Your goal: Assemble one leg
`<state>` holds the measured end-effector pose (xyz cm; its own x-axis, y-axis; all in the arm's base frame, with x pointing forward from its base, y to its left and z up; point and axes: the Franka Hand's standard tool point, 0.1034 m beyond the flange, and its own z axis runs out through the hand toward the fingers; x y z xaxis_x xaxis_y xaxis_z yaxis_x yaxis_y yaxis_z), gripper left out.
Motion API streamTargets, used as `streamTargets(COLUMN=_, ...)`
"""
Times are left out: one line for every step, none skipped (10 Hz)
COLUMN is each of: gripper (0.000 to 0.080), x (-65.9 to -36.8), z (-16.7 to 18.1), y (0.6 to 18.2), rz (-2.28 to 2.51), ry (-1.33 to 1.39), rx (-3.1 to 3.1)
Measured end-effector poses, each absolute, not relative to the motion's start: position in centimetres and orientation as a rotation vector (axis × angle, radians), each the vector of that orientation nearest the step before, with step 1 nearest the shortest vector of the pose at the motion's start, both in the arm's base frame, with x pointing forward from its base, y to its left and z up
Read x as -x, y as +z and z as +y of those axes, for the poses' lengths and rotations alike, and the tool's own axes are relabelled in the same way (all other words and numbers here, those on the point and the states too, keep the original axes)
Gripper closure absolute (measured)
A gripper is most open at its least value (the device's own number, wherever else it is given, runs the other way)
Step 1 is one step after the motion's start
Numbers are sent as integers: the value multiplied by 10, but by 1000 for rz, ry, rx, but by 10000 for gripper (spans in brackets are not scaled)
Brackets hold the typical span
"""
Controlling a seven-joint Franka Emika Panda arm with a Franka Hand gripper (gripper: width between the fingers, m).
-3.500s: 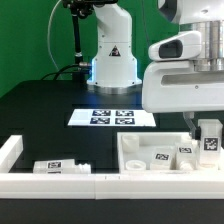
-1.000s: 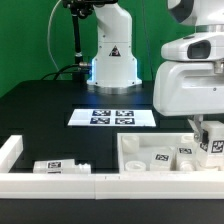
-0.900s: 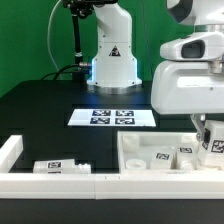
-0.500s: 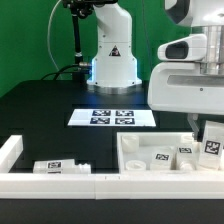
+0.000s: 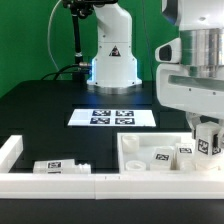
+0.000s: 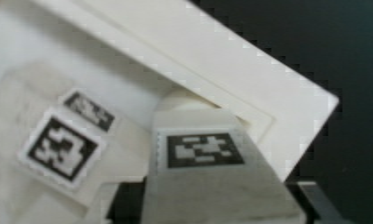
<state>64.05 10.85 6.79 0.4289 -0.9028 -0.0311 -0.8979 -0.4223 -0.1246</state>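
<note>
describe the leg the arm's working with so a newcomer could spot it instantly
Find the white tray-shaped part at the exterior view's lower right. Above its right end hangs the gripper, jaws closed on the leg: a small white tagged peg, the only one held up instead of lying down.

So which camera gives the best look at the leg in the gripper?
The wrist view: the leg is large at the lower centre, tag sharp, a dark finger on each side. The exterior view shows the leg small, at the right edge, held over the tray-shaped part.

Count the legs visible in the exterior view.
4, possibly more hidden. One leg lies by the front rail at the exterior view's left; two lie in the tray-shaped part; another leg is in the gripper over the tray-shaped part.
</note>
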Motion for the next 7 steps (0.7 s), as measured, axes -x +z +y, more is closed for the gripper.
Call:
streamTargets(gripper=512, x=-641, z=107, y=68, rz=1702, ry=-51, rx=2464)
streamTargets(gripper=512, x=-641, z=107, y=68, rz=1679, ry=-51, rx=2480)
streamTargets(gripper=512, x=-641, z=107, y=67, rz=1662, ry=-52, rx=2492)
streamTargets(gripper=341, x=-640, z=108, y=68, rz=1555, ry=-58, rx=2578)
streamTargets(gripper=187, x=-640, z=110, y=70, rz=1321, ry=-77, rx=2732)
streamTargets(gripper=187, x=-642, z=110, y=73, rz=1061, ry=-107, rx=2859)
streamTargets(gripper=157, x=-645, z=109, y=76, rz=865, ry=-124, rx=2926)
